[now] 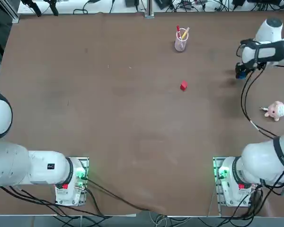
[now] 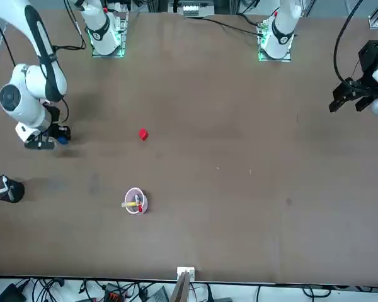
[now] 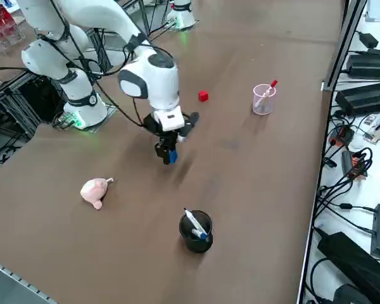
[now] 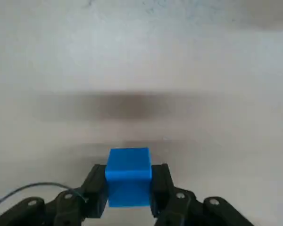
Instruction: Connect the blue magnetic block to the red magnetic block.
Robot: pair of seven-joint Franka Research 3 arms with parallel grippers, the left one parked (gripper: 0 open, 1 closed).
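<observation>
The blue magnetic block (image 4: 128, 176) is clamped between the two fingers of my right gripper (image 4: 128, 188), which is shut on it. From the side, the same blue magnetic block (image 3: 171, 156) hangs just above the table under the gripper (image 3: 168, 154). From overhead my right gripper (image 1: 241, 72) is at the table's far right, with the red magnetic block (image 1: 183, 85) lying alone to its left, well apart. The red magnetic block (image 2: 143, 134) also shows in the front view, to the right of the gripper (image 2: 57, 137), and the red magnetic block (image 3: 203, 95) in the side view.
A pink cup (image 1: 181, 41) holding a red pen and a yellow one stands beyond the red block. A pink plush toy (image 1: 275, 110) lies at the right edge, nearer the arm's base. A black cup (image 3: 196, 231) with pens stands on the table's right side.
</observation>
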